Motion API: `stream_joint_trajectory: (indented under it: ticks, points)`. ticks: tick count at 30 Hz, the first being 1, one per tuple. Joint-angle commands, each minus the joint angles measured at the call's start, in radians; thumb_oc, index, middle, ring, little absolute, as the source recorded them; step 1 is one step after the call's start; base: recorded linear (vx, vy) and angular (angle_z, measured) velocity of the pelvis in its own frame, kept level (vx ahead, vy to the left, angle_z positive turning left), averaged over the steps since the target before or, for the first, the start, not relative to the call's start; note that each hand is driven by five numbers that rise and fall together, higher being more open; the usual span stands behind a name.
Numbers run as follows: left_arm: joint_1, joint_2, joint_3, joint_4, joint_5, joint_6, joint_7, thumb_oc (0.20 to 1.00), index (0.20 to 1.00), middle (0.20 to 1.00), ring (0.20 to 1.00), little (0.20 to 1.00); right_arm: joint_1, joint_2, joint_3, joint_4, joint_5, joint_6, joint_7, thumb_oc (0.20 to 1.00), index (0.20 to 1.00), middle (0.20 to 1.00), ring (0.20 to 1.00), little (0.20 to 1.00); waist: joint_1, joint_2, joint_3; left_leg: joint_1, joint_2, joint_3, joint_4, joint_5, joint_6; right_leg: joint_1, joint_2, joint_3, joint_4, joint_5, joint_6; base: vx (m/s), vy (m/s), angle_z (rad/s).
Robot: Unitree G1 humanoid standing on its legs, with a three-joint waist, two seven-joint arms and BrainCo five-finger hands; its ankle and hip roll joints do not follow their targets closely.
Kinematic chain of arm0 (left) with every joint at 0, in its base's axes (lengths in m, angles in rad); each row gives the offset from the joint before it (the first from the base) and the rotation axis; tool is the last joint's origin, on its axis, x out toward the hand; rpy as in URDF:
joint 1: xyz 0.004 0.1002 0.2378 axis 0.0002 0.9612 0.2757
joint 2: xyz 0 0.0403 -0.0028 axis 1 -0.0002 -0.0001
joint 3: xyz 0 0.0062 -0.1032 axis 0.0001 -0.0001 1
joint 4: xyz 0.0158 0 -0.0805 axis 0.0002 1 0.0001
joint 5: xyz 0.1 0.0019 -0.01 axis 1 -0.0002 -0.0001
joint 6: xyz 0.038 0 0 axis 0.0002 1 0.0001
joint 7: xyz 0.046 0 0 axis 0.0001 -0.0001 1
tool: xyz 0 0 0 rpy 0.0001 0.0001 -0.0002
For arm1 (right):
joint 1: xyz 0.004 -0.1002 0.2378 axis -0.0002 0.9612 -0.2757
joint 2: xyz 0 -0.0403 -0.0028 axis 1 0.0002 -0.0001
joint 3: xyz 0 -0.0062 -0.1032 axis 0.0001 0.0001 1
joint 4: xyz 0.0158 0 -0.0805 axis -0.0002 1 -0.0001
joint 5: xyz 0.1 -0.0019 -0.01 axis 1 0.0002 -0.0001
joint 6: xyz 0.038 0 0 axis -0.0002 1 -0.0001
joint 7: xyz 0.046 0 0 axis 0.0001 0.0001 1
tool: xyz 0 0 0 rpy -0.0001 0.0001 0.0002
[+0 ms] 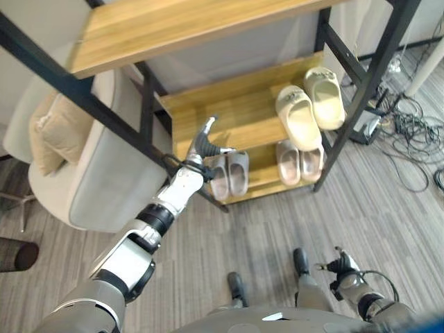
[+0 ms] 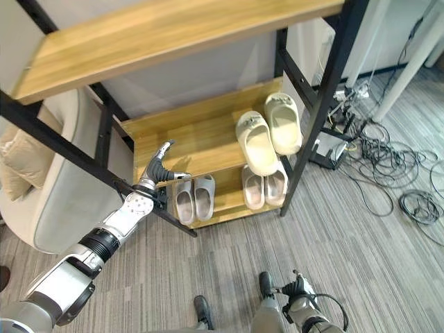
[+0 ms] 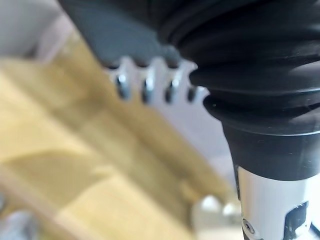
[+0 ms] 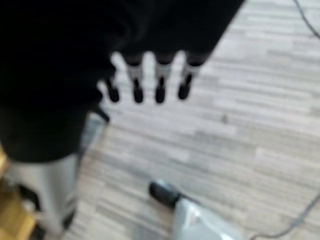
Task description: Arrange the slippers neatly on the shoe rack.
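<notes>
Left eye view: left robot hand (image 1: 203,143), fingers straight and empty, is raised at frame centre; grey slippers (image 1: 229,174) lie just lower-right of it, toes pointing away.

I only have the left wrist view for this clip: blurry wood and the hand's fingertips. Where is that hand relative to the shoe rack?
Observer: The left hand is raised at the front edge of the middle shelf, fingers straight, holding nothing.
Operator: Any slippers on that shelf?
Observer: Yes, a cream pair lies at its right end, the two slippers side by side, apart from the hand.
Operator: And lower down?
Observer: The bottom shelf carries two pairs: a grey pair just below the left hand and a pinkish pair under the cream one.
Operator: The other hand?
Observer: The right hand hangs low over the floor, empty, fingers relaxed.
</notes>
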Motion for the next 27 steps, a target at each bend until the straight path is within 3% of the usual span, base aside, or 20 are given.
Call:
stream_joint_trajectory:
  ticks: [1, 4, 11, 18, 21, 27]
  points:
    - [-0.012, 0.063, 0.089, -0.071, -0.043, -0.093, -0.081, 1.0, 1.0, 1.0, 1.0, 1.0, -0.023, 0.011, -0.011, 0.015, -0.001, 0.0, 0.025, 1.0, 1.0, 1.0, 1.0, 1.0, -0.012, 0.001, 0.037, -0.005, 0.045, -0.081, 0.006, 0.0, -0.083, 0.032, -0.061, -0.046, 0.053, -0.053, 0.104, 0.03, 0.02, 0.02]
    - [0.029, 0.079, 0.1, -0.125, -0.034, -0.095, -0.097, 1.0, 1.0, 1.0, 1.0, 1.0, -0.007, 0.026, -0.024, 0.018, -0.008, 0.006, 0.033, 1.0, 1.0, 1.0, 1.0, 1.0, -0.005, -0.008, 0.026, 0.012, 0.04, -0.084, 0.006, -0.005, -0.079, 0.062, -0.063, -0.055, 0.046, -0.055, 0.105, 0.03, 0.009, 0.08]
    - [0.197, 0.268, 0.138, -0.341, 0.112, -0.118, -0.143, 1.0, 1.0, 1.0, 1.0, 1.0, 0.053, 0.037, -0.067, 0.006, -0.022, -0.001, 0.065, 1.0, 1.0, 1.0, 1.0, 1.0, 0.026, -0.06, -0.019, 0.09, 0.019, -0.103, 0.006, -0.029, -0.07, 0.182, -0.075, -0.11, 0.016, -0.055, 0.11, 0.04, 0.013, 0.12]
    - [0.326, 0.302, 0.217, -0.338, 0.185, -0.105, -0.156, 1.0, 1.0, 1.0, 1.0, 1.0, 0.078, 0.033, -0.078, -0.01, -0.045, -0.003, 0.076, 1.0, 1.0, 1.0, 1.0, 1.0, 0.046, -0.093, -0.036, 0.141, 0.005, -0.121, 0.006, -0.048, -0.059, 0.254, -0.081, -0.141, 0.006, -0.056, 0.111, 0.01, 0.033, 0.1]
    - [0.412, 0.309, 0.254, -0.25, 0.278, -0.088, -0.164, 1.0, 1.0, 1.0, 1.0, 1.0, 0.087, 0.02, -0.097, -0.029, -0.052, -0.012, 0.081, 1.0, 1.0, 1.0, 1.0, 1.0, 0.057, -0.119, -0.05, 0.181, -0.009, -0.135, 0.006, -0.065, -0.048, 0.303, -0.088, -0.162, 0.002, -0.055, 0.116, -0.01, 0.101, 0.2]
    - [0.51, 0.302, 0.284, -0.179, 0.322, -0.077, -0.182, 1.0, 1.0, 1.0, 1.0, 1.0, 0.111, 0.009, -0.149, -0.037, -0.023, -0.02, 0.08, 1.0, 1.0, 1.0, 1.0, 1.0, 0.059, -0.141, -0.057, 0.205, -0.017, -0.144, 0.006, -0.076, -0.038, 0.33, -0.092, -0.165, 0.004, -0.057, 0.12, -0.01, 0.042, 0.05]
